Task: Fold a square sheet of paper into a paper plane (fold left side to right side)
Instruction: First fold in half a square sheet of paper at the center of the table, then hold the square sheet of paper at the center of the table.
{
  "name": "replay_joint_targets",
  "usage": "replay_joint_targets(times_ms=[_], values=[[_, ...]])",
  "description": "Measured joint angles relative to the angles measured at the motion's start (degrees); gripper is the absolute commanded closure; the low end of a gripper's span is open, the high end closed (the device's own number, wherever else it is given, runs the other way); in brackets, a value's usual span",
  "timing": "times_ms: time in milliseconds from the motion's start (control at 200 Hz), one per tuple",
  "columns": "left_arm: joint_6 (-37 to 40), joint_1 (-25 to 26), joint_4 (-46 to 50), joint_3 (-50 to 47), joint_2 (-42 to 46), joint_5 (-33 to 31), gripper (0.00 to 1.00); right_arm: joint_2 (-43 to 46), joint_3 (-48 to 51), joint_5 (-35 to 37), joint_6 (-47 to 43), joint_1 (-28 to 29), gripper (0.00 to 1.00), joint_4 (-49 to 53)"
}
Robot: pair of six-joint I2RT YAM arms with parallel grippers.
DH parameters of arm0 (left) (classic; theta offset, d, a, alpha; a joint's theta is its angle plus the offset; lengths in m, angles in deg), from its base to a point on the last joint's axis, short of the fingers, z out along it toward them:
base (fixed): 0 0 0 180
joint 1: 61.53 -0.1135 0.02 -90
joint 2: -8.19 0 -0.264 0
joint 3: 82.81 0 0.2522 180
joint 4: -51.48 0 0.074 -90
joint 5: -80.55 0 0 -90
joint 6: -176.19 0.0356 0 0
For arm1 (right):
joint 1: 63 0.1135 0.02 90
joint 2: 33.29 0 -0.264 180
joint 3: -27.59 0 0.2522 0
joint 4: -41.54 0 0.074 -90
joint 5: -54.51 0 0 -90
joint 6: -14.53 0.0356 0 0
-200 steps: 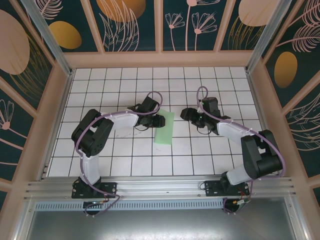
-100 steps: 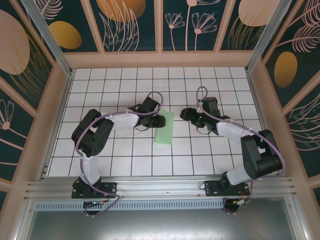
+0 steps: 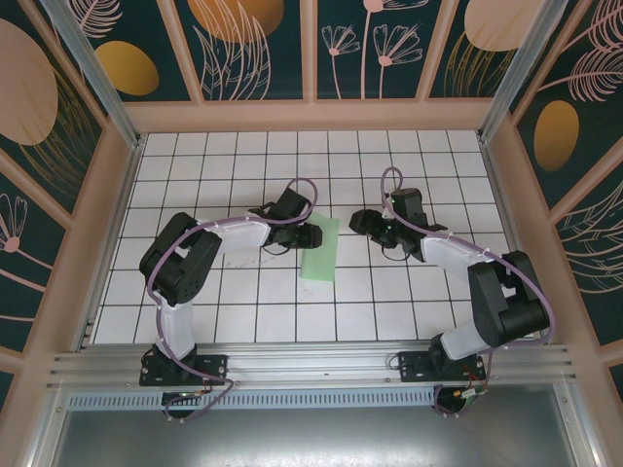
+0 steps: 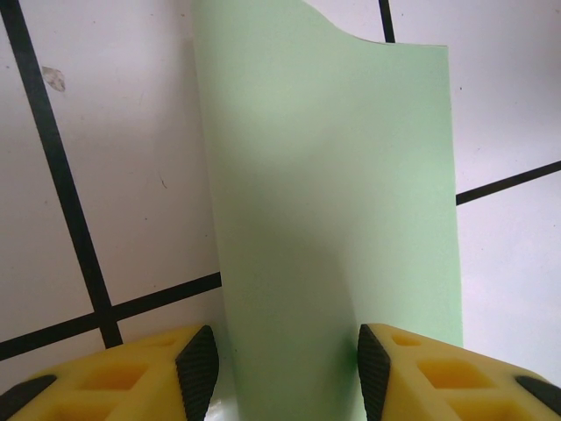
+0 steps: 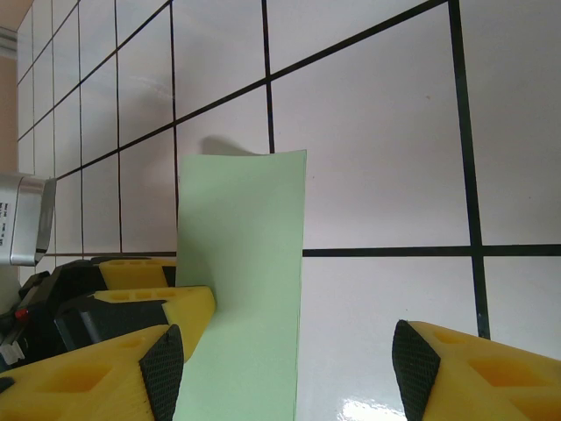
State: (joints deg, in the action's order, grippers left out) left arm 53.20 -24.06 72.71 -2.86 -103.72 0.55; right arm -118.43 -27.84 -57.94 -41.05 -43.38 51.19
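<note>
— Where is the sheet of paper (image 3: 319,249)?
— It lies on the white tiled counter (image 3: 243,311), near the middle, between the two arms. It shows as a narrow pale green strip, longer than it is wide, and its far end leans a little to the right.
— Is it flat?
— Not quite. The left wrist view shows a soft shadow running down its length and a curved far corner, so the surface seems to bow. How sharp any crease is cannot be told.
— What about the left hand (image 3: 312,234)?
— It sits at the strip's left long side, towards the far end. Its jaws stand partly apart, and the paper runs out from between the two black pads (image 4: 200,364). The right pad overlaps the paper and the left pad stands just beside its edge. Whether either one presses on the paper cannot be told.
— And the right hand (image 3: 357,222)?
— It is off to the right of the strip, apart from it and pointing towards it. Its jaws stand wide and hold nothing, with bare tiles and part of the strip between them. In its wrist view the left hand's yellow fingers (image 5: 149,303) lie against one long edge of the paper
</note>
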Motion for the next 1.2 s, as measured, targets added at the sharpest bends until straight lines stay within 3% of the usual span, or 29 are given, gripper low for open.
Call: replay_joint_targets(times_ms=[440, 570, 771, 866, 1201], values=[[0.0, 0.0, 0.0, 0.0, 0.0, 0.0, 0.5, -0.55, -0.31, -0.17, 0.0, 0.55, 0.34, -0.02], [0.0, 0.0, 0.02, 0.02, 0.0, 0.0, 0.5, -1.55, -0.66, -0.94, 0.13, 1.09, 0.47, -0.09], [0.0, 0.0, 0.04, 0.02, 0.0, 0.0, 0.5, -6.23, -2.73, -3.15, 0.42, 3.45, 0.79, -0.76], [0.0, 0.0, 0.04, 0.02, 0.0, 0.0, 0.5, -8.96, -4.2, -3.63, 0.44, 4.79, 0.89, -0.94], [0.0, 0.0, 0.04, 0.02, 0.0, -0.02, 0.5, -15.23, -7.85, -4.63, 0.5, 7.06, 0.95, -1.05]])
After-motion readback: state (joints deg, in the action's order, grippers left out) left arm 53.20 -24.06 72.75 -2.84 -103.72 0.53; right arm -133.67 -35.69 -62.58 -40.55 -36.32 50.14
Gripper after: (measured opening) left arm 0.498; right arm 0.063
